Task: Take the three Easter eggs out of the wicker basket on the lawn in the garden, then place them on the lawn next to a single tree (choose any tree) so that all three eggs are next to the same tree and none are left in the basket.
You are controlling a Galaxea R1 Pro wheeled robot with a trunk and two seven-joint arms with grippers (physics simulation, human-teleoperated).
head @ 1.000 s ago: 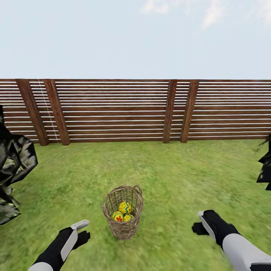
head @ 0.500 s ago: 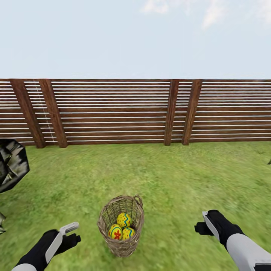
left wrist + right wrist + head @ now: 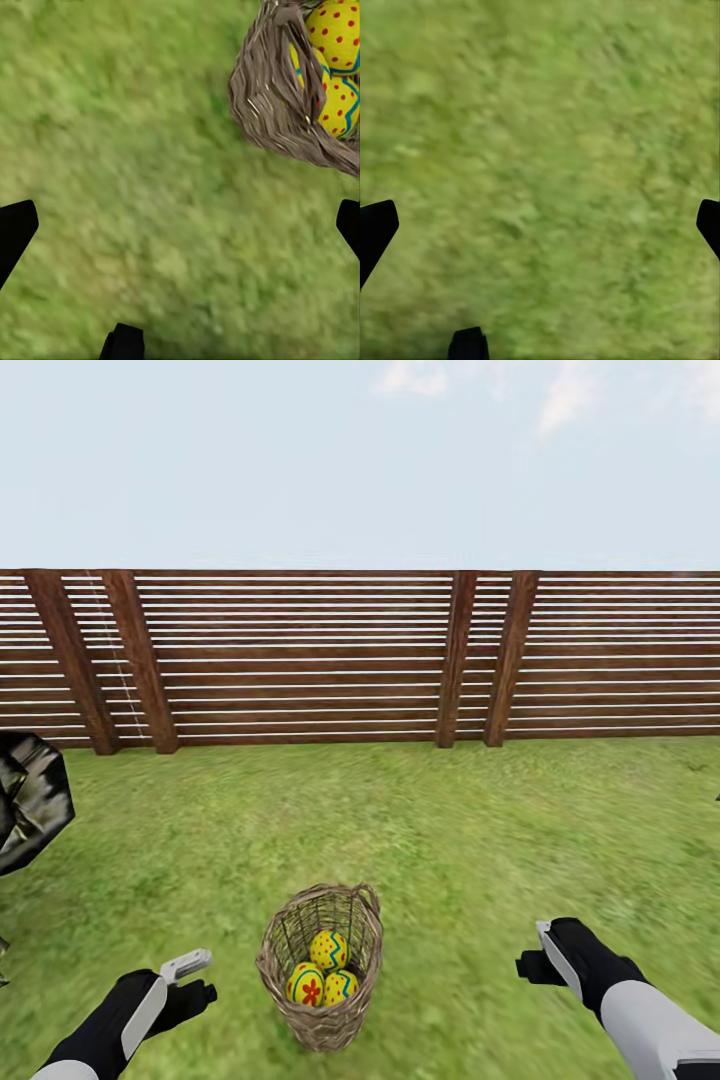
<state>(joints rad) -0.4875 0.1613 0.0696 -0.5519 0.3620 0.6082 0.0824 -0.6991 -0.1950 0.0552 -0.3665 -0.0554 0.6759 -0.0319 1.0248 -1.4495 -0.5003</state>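
The wicker basket (image 3: 322, 1000) stands upright on the lawn (image 3: 450, 840) just ahead of me, between my two arms. Three yellow Easter eggs (image 3: 329, 948) with blue zigzags and red marks lie inside it. My left gripper (image 3: 190, 978) hovers open to the left of the basket, nothing between its fingers. In the left wrist view the basket (image 3: 274, 97) and its eggs (image 3: 339, 34) sit off to one side of the left gripper (image 3: 180, 225). My right gripper (image 3: 533, 962) is open over bare grass (image 3: 540, 150), well right of the basket. The tree is partly in view at the left edge.
A brown slatted wooden fence (image 3: 300, 660) closes the garden behind the lawn. A dark leafy tree (image 3: 30, 800) juts in at the left edge. Open grass lies all around the basket.
The whole view has shifted a little, so the left fence posts and dark tree slid left and the basket sits lower in the picture. My left arm lies further left. Both grippers stay open.
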